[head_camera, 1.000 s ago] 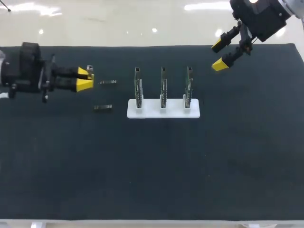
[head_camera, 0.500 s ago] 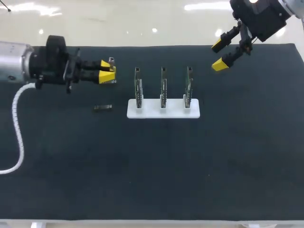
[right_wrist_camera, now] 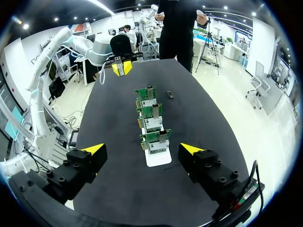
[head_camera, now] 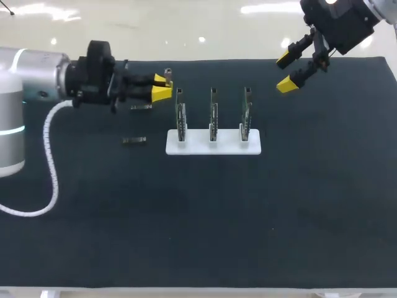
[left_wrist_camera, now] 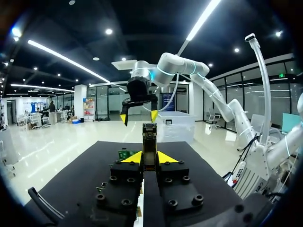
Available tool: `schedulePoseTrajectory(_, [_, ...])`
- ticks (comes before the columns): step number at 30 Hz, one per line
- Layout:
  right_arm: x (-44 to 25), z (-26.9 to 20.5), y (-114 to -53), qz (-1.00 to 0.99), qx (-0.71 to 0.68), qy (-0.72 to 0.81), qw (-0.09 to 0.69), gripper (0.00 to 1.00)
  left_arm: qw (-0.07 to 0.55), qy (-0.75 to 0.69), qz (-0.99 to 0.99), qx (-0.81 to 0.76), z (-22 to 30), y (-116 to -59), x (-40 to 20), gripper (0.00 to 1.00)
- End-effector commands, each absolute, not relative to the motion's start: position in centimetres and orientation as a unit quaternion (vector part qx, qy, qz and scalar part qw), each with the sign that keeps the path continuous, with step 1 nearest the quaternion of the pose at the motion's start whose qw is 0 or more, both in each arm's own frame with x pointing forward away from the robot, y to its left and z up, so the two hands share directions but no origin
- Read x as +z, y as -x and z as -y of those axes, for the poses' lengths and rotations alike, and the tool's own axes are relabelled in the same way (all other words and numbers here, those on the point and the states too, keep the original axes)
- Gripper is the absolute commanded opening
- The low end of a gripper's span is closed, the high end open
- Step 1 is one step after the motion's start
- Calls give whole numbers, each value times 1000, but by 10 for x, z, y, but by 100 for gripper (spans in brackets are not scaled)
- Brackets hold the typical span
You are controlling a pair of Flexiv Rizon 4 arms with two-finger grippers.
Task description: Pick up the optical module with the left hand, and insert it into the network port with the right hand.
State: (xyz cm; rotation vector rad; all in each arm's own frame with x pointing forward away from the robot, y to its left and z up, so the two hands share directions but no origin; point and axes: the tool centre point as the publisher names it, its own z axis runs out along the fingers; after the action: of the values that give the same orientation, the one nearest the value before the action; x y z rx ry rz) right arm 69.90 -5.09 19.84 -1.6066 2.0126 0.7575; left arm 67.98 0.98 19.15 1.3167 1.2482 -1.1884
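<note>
A black table (head_camera: 198,217) is occupied by a white stand (head_camera: 213,148) with three upright boards (head_camera: 213,112). Just left of the leftmost board, an optical module (left_wrist_camera: 149,142) is clamped in the left pincer (head_camera: 161,87), raised off the table. Two more modules (head_camera: 134,140) are seen lying below it. The right pincer (head_camera: 285,72) is held open at the far right.

A black table (head_camera: 198,217) bears a white board stand (head_camera: 213,148) and two small modules (head_camera: 134,140).
</note>
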Motion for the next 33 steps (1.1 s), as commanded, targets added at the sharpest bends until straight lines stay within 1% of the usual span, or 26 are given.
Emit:
schedulePoseTrajectory(1, [198,51,-700,-730,276,583,227,100,472,-534,-510,-481,6,-685,186,0])
schedulePoseTrajectory(5, [198,51,-700,-730,276,583,227,100,474,-534,-510,-479,15,-685,186,0])
schedulePoseTrajectory(30, [198,51,-700,-730,276,583,227,100,474,-534,-510,-479,15,-685,186,0])
schedulePoseTrajectory(33, [206,36,-703,-717,269,602,226,100,474,-534,-510,-479,15,-685,186,0])
